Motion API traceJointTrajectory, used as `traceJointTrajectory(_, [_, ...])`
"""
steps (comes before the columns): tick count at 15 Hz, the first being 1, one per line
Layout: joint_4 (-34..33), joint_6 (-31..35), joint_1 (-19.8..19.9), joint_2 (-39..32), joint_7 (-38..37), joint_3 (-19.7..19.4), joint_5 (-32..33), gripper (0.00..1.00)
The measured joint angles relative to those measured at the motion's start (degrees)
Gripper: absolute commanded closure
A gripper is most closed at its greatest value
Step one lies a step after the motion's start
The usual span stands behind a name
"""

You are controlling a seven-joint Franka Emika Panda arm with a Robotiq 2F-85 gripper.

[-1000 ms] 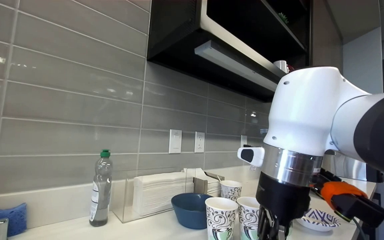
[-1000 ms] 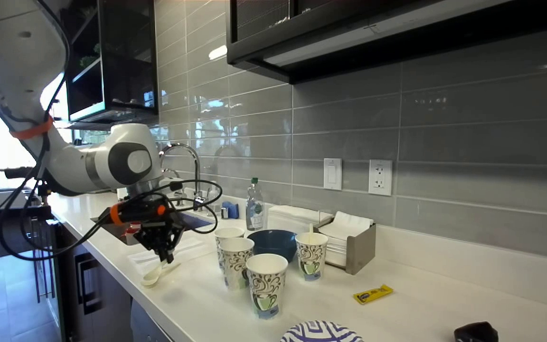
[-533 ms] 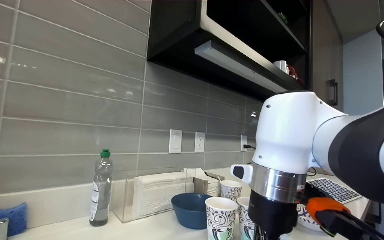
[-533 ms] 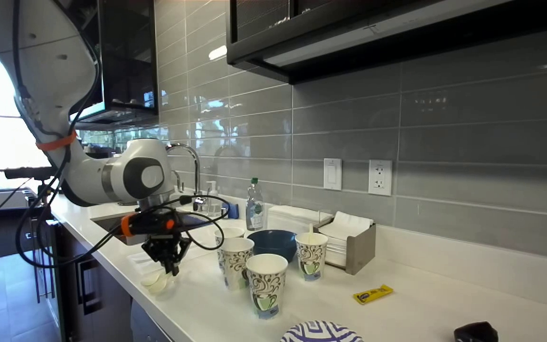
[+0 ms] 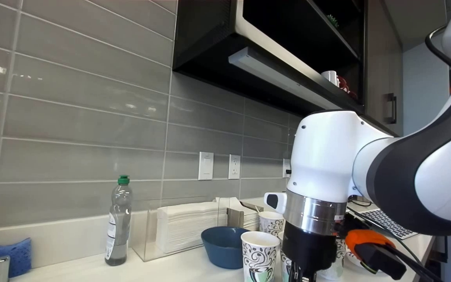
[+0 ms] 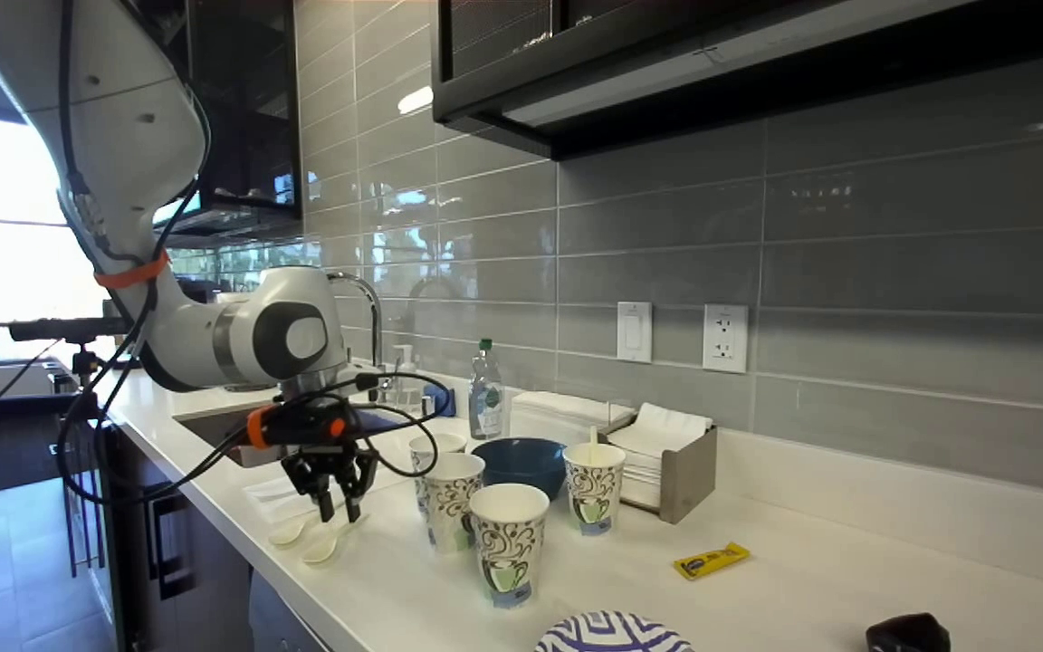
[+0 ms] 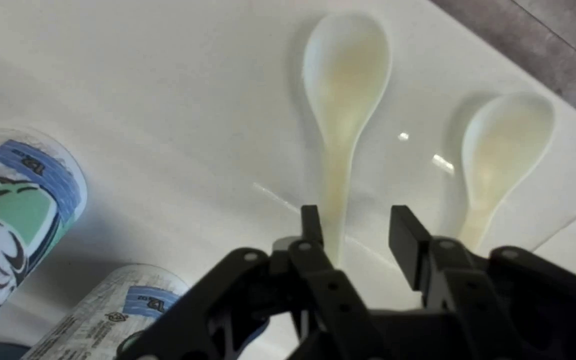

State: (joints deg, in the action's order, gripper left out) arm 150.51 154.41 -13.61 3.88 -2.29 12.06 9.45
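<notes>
Counter (image 7: 168, 100) lies below the gripper (image 7: 354, 222), whose jaws stand parted and seem to hold nothing. In the wrist view a pale spoon (image 7: 340, 125) has its bowl ahead of the jaws and its long axis roughly square to their closing line, the handle showing between them, nearer the left fingertip; a second spoon (image 7: 508, 145) lies beyond the right fingertip.

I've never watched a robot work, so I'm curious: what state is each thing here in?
Fingers: open, holding nothing.
Spoons: two lying on the counter.
Cups: four upright, open-topped.
Blue bowl: right way up.
Bottle: standing, green cap on.
Yellow packet: lying flat; can't tell if opened.
Napkins: stacked in a holder.
Wall switch: on or off, unclear.
</notes>
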Motion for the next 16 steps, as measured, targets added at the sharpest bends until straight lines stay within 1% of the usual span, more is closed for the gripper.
traceJointTrajectory(2, [-0.3,-0.2,0.0,0.4,-0.6,0.0,0.4,0.13])
traceJointTrajectory(3, [-0.5,-0.8,0.0,0.9,-1.0,0.1,0.8,0.05])
traceJointTrajectory(4, [-0.6,-1.8,0.0,1.9,-1.3,0.3,0.8,0.01])
traceJointTrajectory(6, [-0.8,-4.5,-0.2,5.2,-1.9,1.1,0.7,0.00])
traceJointTrajectory(9, [-0.8,-11.4,-0.5,12.8,-4.7,2.7,0.4,0.00])
traceJointTrajectory(12, [-0.8,-18.5,-0.5,21.0,-9.6,3.7,-0.1,0.00])
traceJointTrajectory(16, [-0.8,-24.0,-0.5,28.9,-14.6,3.9,-1.2,0.00])
